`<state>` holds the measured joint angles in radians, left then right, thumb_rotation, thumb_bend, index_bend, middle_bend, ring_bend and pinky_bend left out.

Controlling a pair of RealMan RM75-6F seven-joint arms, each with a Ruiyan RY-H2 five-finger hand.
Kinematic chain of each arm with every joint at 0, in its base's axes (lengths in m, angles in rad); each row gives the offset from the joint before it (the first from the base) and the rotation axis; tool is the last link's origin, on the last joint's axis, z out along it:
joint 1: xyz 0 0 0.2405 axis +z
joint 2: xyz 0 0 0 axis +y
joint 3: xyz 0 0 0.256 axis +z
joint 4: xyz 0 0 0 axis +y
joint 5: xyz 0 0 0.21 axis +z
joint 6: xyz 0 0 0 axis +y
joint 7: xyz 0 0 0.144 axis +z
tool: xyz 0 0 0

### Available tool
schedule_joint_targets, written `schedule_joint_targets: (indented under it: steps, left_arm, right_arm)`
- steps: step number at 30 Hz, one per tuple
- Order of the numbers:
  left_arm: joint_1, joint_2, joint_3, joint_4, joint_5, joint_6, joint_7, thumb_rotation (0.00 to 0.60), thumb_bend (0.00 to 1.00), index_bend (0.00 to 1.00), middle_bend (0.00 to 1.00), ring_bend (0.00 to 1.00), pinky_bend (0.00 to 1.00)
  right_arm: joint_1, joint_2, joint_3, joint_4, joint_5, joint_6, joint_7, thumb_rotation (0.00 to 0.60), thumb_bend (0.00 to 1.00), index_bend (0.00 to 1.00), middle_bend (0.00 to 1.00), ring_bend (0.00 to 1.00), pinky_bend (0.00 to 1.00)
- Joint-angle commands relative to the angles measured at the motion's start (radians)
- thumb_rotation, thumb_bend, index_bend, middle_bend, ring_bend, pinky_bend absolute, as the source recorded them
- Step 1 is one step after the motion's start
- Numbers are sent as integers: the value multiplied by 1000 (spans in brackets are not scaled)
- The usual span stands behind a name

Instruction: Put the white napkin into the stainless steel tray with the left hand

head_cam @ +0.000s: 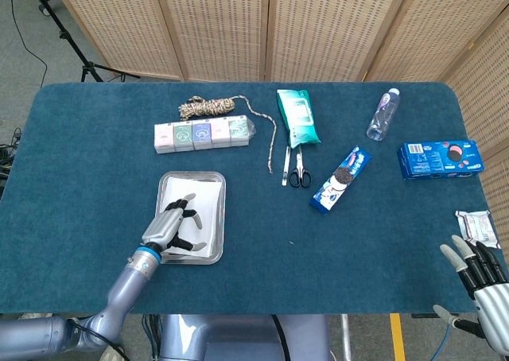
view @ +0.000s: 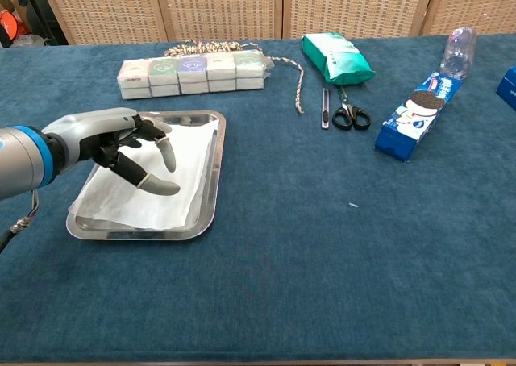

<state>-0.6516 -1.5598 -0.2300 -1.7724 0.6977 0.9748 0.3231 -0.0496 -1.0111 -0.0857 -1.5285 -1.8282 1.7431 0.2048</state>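
The stainless steel tray (head_cam: 223, 218) sits at the near left of the blue table, and the white napkin (head_cam: 204, 196) lies flat inside it. In the chest view the napkin (view: 189, 160) fills most of the tray (view: 211, 197), with one corner draped over the near-left rim. My left hand (head_cam: 173, 226) hovers over the tray's near half with fingers spread and nothing in it. In the chest view the left hand (view: 121, 144) has its fingertips just above the napkin; I cannot tell whether they touch. My right hand (head_cam: 477, 272) stays at the near right table edge, fingers apart and empty.
A row of tissue packs (head_cam: 203, 133) and a coiled rope (head_cam: 208, 105) lie behind the tray. Mid-table are a green wipes pack (head_cam: 297, 116), scissors (head_cam: 298, 170) and a cookie sleeve (head_cam: 342, 178). A bottle (head_cam: 382, 114), blue cookie box (head_cam: 440, 158) and small packet (head_cam: 477, 226) lie right.
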Motion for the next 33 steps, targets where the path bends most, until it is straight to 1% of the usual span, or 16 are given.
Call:
schedule_joint_targets:
  steps: [1, 6, 12, 28, 33]
  left_arm:
    - [-2, -17, 1, 35, 39, -17, -46, 497, 165, 507, 0, 0, 0]
    - [-5, -29, 7, 72, 63, -39, -87, 499, 165, 507, 0, 0, 0]
    - [-11, -38, 17, 103, 63, -63, -117, 497, 164, 507, 0, 0, 0]
    - [-35, -10, 34, 57, -3, -24, -67, 499, 163, 507, 0, 0, 0]
    - [-36, -9, 30, 48, 3, -7, -73, 500, 163, 507, 0, 0, 0]
  right_arm:
    - [0, 0, 0, 0, 0, -1, 0, 600, 0, 0, 0, 0, 0]
    - [0, 0, 0, -1, 0, -3, -2, 600, 0, 0, 0, 0, 0]
    - [1, 0, 1, -2, 1, -4, -3, 600, 0, 0, 0, 0, 0]
    - [1, -2, 0, -4, 0, -7, -9, 600, 0, 0, 0, 0, 0]
    - [0, -2, 1, -4, -1, -5, -8, 600, 0, 0, 0, 0, 0]
